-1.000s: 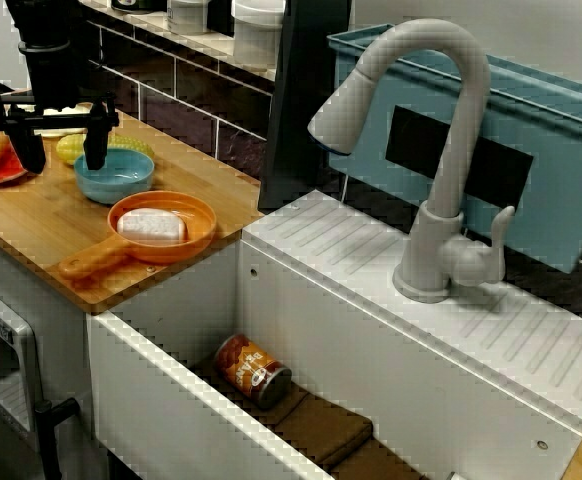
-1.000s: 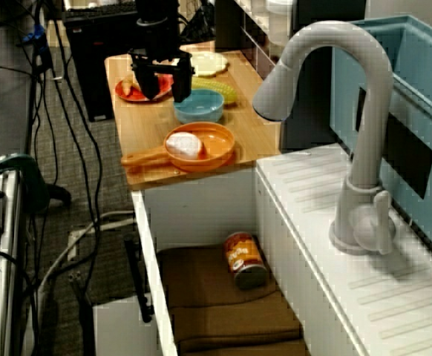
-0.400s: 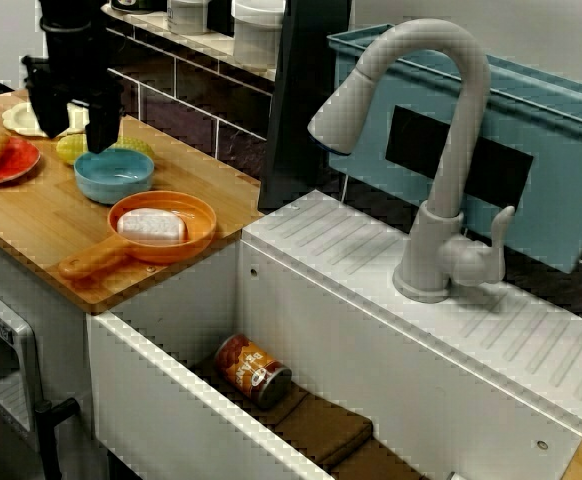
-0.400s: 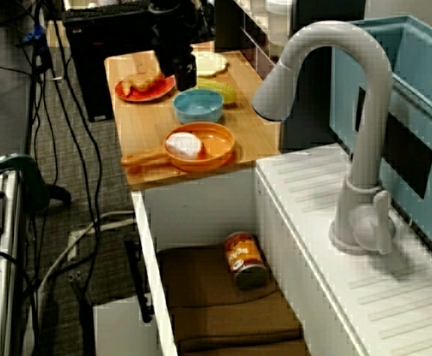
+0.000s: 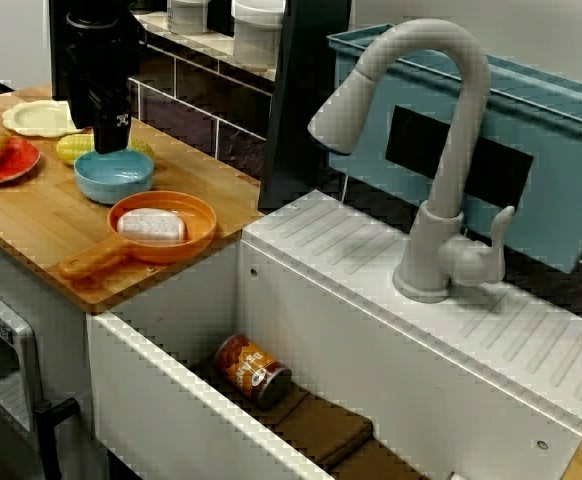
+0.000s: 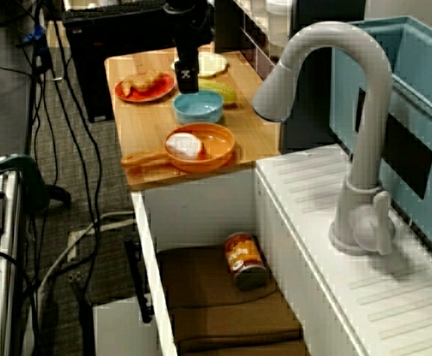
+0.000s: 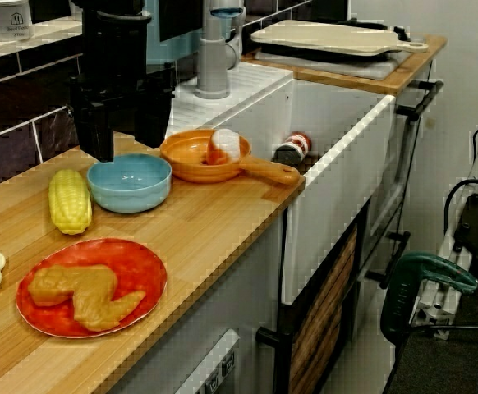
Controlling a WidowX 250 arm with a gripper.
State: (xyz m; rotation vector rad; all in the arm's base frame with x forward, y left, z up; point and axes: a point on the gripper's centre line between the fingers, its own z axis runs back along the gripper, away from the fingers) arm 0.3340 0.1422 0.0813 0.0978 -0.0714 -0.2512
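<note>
Hovering end effector (image 7: 128,138), empty blue bowl (image 7: 132,194)

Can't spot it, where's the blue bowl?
In the view from the side, the blue bowl sits between the corn and the orange pan, below the claw.

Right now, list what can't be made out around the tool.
Tool: upper part cut off by the top edge, every view.
Corn: partly behind the tool, high front view.
Can in the sink: label too blurred, every view.
White lump in the pan: too blurred to identify.
</note>
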